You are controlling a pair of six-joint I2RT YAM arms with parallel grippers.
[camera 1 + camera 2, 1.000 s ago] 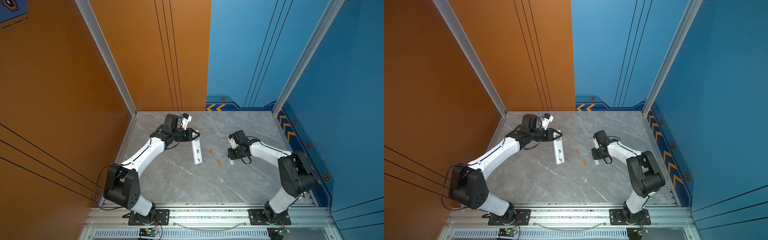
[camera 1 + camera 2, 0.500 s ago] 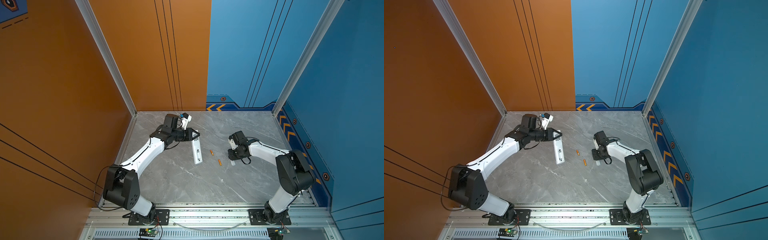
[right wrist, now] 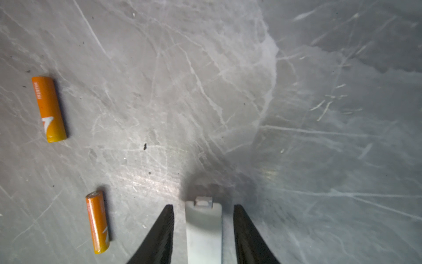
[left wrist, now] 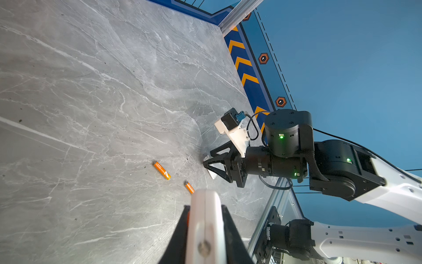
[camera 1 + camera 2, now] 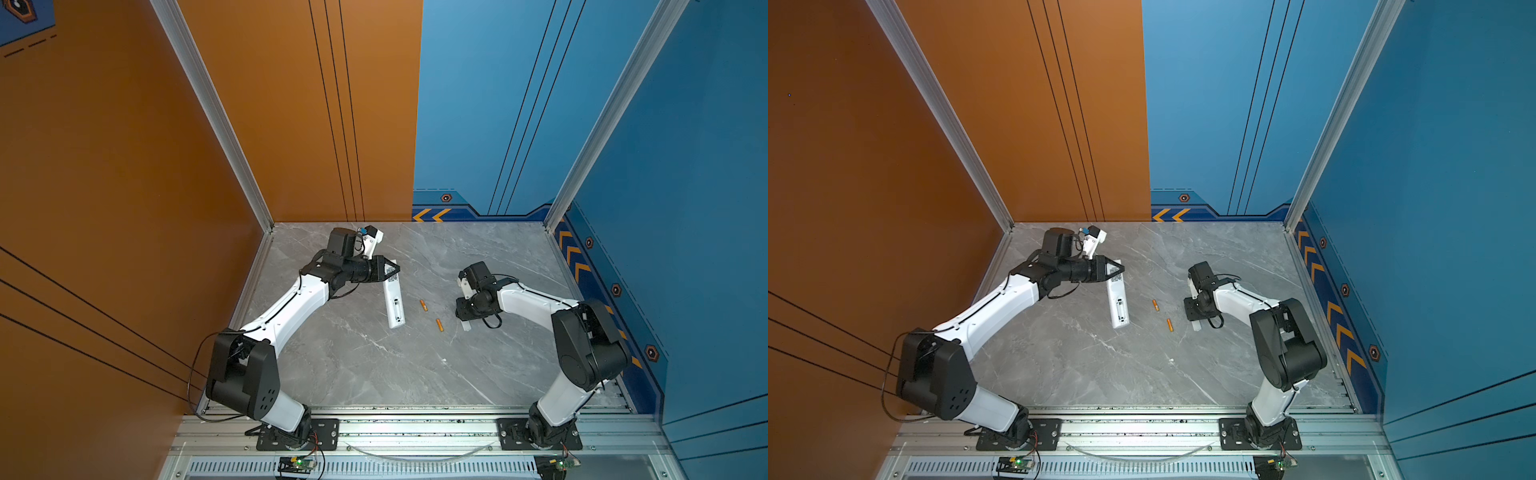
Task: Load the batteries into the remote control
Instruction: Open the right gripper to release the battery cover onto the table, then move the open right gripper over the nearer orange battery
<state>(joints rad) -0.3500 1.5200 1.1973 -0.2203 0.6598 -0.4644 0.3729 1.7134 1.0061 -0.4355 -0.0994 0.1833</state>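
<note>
Grey marble-look tabletop (image 5: 374, 365) boxed in by orange and blue walls, with an aluminium rail along the near edge. The left gripper (image 5: 392, 271) is clamped on the far end of the remote control (image 5: 395, 305); the clamped end is lifted well clear of the table. The right gripper (image 3: 203, 228) has its jaws apart, straddling the small grey-white cover plate (image 3: 203, 230), which lies flat on the table with gaps on both sides, so it is not gripped. Both batteries (image 5: 423, 305) (image 5: 439, 325) lie loose on the table between the remote and the right gripper, near each other but apart.

Risks: the batteries are round, so any nudge from the right fingers would likely roll them away. The remote is held only at one end, so pushing a cell in could pivot or slip it. The cover plate sits right under the right gripper and could get dragged along. A battery could go in with its polarity flipped.

Room: plenty of open table toward the near rail and in the middle. The walls are well away from both grippers, and the arms are apart.
</note>
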